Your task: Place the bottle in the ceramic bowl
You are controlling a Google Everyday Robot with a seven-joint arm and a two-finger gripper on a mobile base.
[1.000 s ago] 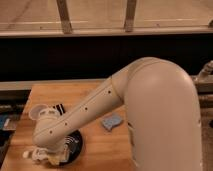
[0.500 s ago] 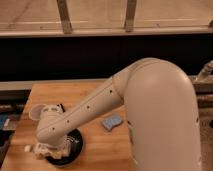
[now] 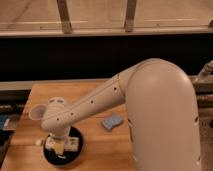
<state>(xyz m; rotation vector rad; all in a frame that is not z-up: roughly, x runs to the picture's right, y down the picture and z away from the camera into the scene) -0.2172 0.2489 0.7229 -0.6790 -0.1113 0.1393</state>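
Note:
The black ceramic bowl (image 3: pixel 76 148) sits on the wooden table (image 3: pixel 100 147) at the front left. My gripper (image 3: pixel 58 145) hangs low over the bowl and covers most of its inside. A small white tip (image 3: pixel 37 143) sticks out just left of the gripper, by the bowl's left rim. It looks like an end of the bottle, but I cannot tell for sure, nor whether it is held. The rest of the bottle is hidden by the gripper and wrist.
A small pale cup (image 3: pixel 36 112) stands behind the bowl to the left. A blue sponge (image 3: pixel 112 122) lies to the bowl's right in mid-table. My bulky arm (image 3: pixel 160 115) fills the right side. A dark ledge and railing run behind the table.
My gripper has moved right and slightly away from the front edge, from the bowl's left rim to over its middle. The white tip moved with it.

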